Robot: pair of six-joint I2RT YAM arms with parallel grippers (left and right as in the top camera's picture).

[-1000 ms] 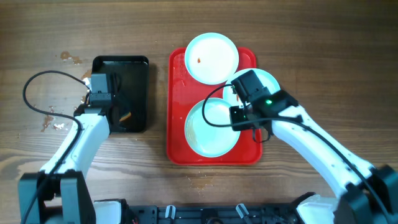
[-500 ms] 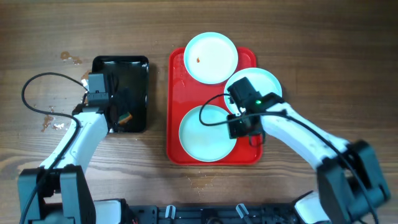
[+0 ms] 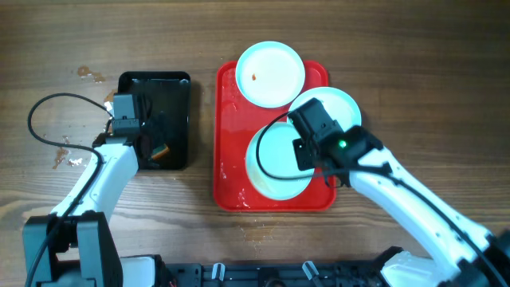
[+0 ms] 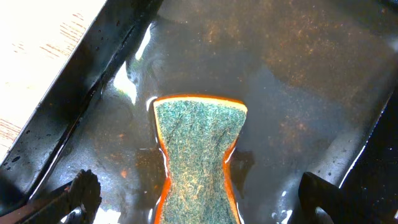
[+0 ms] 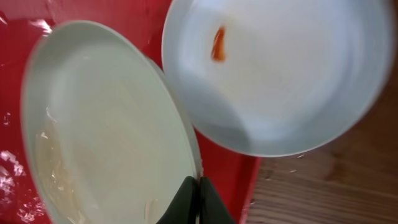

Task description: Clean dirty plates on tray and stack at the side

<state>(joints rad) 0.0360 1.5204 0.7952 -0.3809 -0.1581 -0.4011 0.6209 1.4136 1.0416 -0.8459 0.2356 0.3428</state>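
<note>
Three plates (image 3: pixel 271 73), one half hidden beneath right arm (image 3: pixel 398 187); right jaws pinching another's rim, left jaws spread.

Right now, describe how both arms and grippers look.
Both arms, left arm and right arm, have white shells with black joints and wrist blocks. A black cable loops off the left, another off the right. The right wrist shows a green light. The left gripper and right gripper have black fingers.
</note>
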